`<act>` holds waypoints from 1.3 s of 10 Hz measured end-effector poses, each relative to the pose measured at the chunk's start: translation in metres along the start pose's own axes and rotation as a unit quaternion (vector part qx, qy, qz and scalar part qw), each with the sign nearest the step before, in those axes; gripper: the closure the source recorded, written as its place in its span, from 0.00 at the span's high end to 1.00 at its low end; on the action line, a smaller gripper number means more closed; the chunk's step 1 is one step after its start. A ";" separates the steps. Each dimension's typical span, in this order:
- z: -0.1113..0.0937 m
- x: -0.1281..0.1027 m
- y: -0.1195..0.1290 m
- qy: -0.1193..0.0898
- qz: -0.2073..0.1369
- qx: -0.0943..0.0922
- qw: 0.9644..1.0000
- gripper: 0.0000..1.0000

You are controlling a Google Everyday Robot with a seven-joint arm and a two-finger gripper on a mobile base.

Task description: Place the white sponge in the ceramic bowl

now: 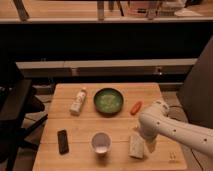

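The white sponge lies flat on the wooden table near its front right edge. The ceramic bowl, dark green with a paler speckled inside, stands at the table's middle back. My white arm reaches in from the right. My gripper hangs down from it just right of the sponge, close to its right edge. The arm hides the part of the table behind the sponge.
A white cup stands at the front middle, left of the sponge. A white bottle lies left of the bowl. A small orange object lies right of the bowl. A flat black object lies at the front left.
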State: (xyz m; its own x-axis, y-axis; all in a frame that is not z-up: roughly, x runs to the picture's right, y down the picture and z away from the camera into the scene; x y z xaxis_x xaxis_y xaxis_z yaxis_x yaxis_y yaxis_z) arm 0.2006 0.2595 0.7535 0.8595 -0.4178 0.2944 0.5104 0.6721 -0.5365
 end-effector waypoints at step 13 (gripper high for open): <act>0.034 0.000 0.003 -0.015 -0.016 -0.019 1.000 0.80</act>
State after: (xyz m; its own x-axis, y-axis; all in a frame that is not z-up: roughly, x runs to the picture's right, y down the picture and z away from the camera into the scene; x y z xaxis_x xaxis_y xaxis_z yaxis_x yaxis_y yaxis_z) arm 0.2031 0.2827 0.7788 0.8437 -0.4198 0.3346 0.5365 0.6349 -0.5560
